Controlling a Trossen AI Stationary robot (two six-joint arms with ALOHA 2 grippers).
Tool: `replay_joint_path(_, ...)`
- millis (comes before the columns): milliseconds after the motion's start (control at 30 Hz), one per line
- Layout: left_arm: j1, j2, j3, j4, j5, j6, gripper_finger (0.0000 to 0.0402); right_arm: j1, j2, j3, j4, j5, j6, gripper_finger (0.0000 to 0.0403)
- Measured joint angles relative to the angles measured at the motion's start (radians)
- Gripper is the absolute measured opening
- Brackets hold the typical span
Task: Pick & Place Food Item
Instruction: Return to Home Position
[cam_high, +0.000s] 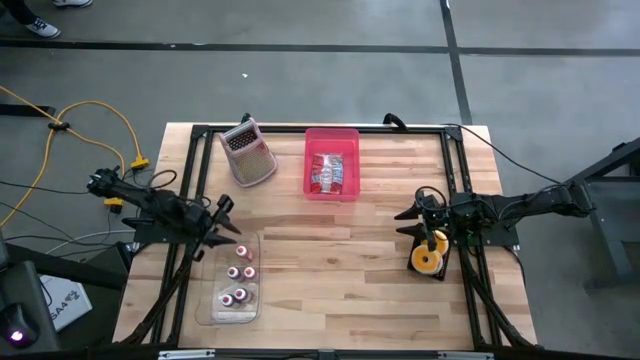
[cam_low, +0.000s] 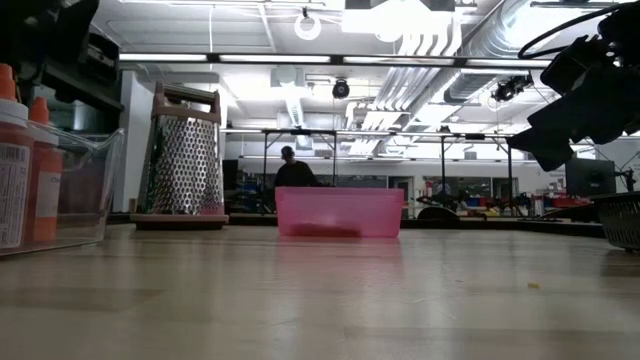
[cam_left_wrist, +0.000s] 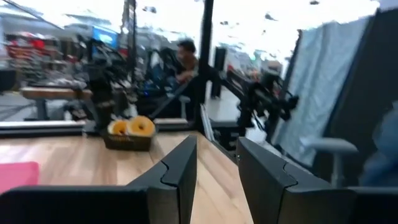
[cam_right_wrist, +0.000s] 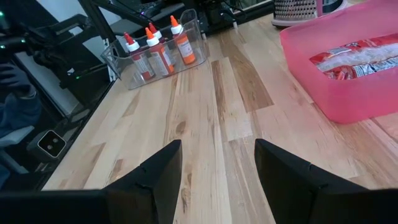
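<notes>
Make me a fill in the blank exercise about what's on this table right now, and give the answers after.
1. The bin holding red and white packets is ____ in colour.
2. The metal kitchen tool standing beside that bin is a ____.
3. The donuts in the black basket are ____.
4. The left gripper and the right gripper both have their fingers ____.
Missing words: pink; grater; yellow; open.
</notes>
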Motion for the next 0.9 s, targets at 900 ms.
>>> replay_joint_path(900,0.04,0.006,-0.003,-0.183,-0.004,-0.011,0.0108,0.0,0.0,0.0,0.0,0.0,0.0,0.0189)
